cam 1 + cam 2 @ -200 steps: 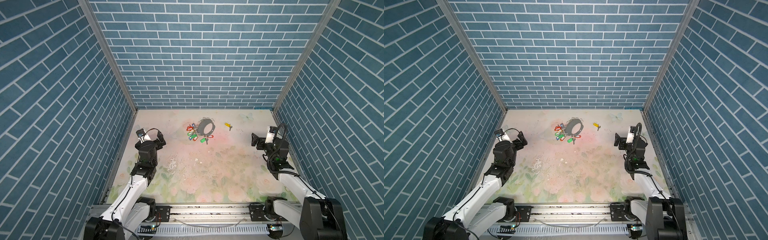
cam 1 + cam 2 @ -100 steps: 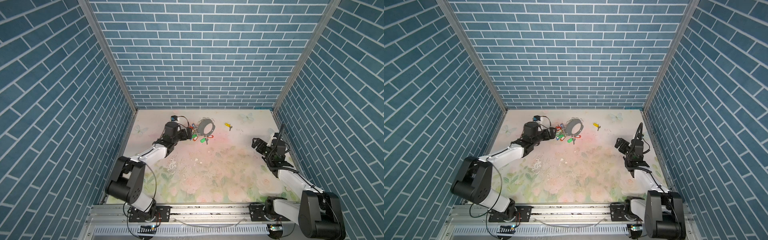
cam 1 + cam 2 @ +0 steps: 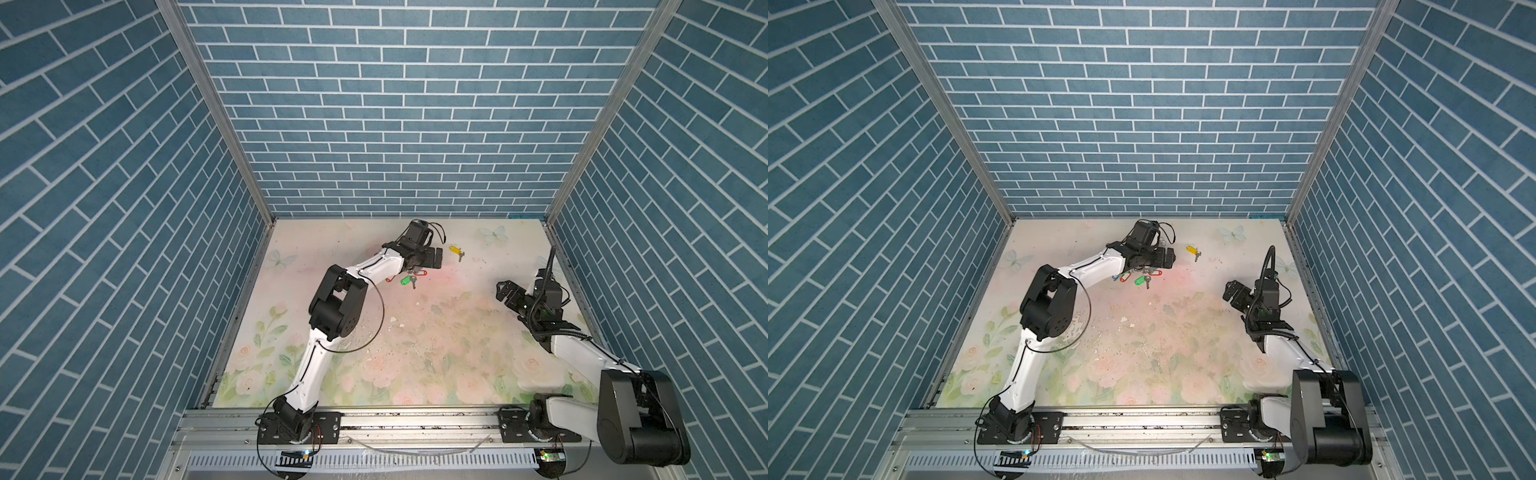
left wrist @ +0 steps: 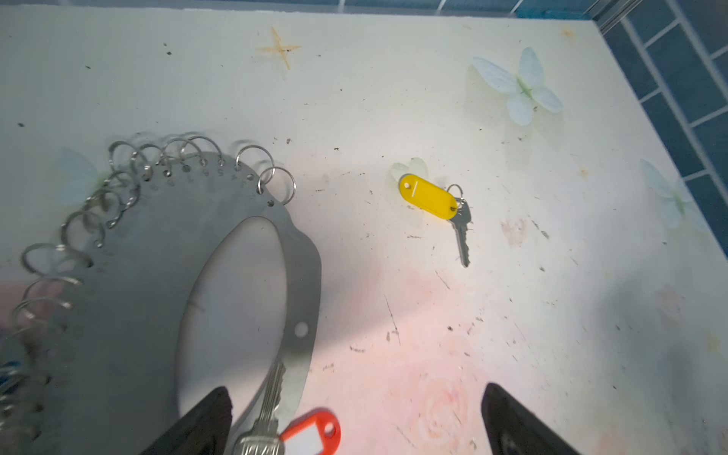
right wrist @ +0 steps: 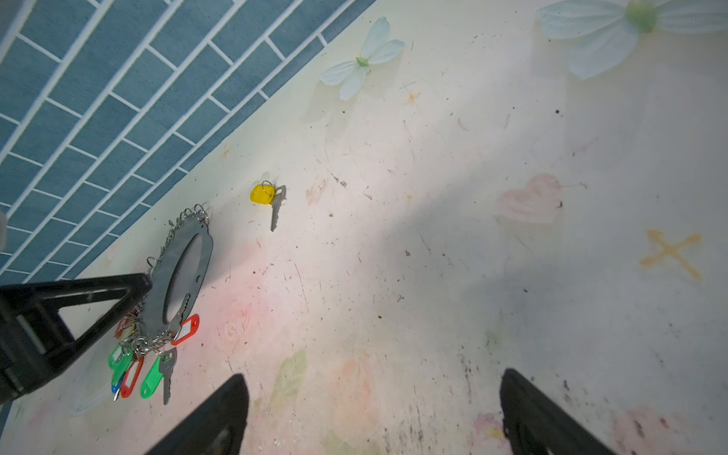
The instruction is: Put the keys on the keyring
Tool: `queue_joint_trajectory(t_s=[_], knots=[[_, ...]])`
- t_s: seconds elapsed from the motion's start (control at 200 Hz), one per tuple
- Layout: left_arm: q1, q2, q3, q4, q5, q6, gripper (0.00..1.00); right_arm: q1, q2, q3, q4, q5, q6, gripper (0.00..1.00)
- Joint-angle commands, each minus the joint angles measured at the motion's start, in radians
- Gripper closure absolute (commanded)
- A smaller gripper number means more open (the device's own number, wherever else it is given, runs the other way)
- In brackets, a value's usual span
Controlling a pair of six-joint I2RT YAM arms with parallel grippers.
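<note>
Currently, approach step: left gripper (image 4: 356, 394), wide open and empty, hangs over the keyring (image 4: 130, 299); right gripper (image 5: 374, 378), open and empty, well apart; the yellow-tagged key lies loose on the table (image 4: 551, 315) near the keyring, untouched; next move likely calls for a low, accurate pinch on it.

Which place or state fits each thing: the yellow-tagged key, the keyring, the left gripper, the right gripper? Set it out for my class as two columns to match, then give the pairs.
Column one
1. yellow-tagged key
2. keyring
3. left gripper
4. right gripper

Column two
A. open, over the table, well away from key and keyring
B. lying flat, grey, with a large hole in the middle
C. lying alone, apart from the keyring
D. open, over the keyring's rim

Pairs: 1-C, 2-B, 3-D, 4-A
</note>
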Motion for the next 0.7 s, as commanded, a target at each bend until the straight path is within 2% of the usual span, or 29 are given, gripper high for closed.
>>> queue_joint_trajectory(t_s=[0.0, 0.155, 0.345, 0.495, 0.695], knots=[[0.0, 0.103, 0.164, -0.205, -0.065, -0.012, 0.0, 0.005, -0.002, 0.057, -0.01, -0.019, 0.019, 0.01], [-0.002, 0.238, 0.37, -0.334, -0.114, -0.038, 0.01, 0.007, -0.009, 0.055, -0.008, -0.048, 0.033, 0.01], [-0.01, 0.302, 0.451, -0.401, -0.071, -0.062, 0.03, 0.007, -0.015, 0.057, -0.018, -0.047, 0.042, 0.01], [-0.049, 0.236, 0.334, -0.399, -0.054, -0.052, 0.06, 0.007, -0.023, 0.06, -0.032, -0.033, 0.05, 0.01], [-0.123, 0.03, -0.024, -0.26, -0.038, -0.058, 0.08, 0.009, -0.06, 0.081, -0.097, 0.003, 0.064, 0.02]])
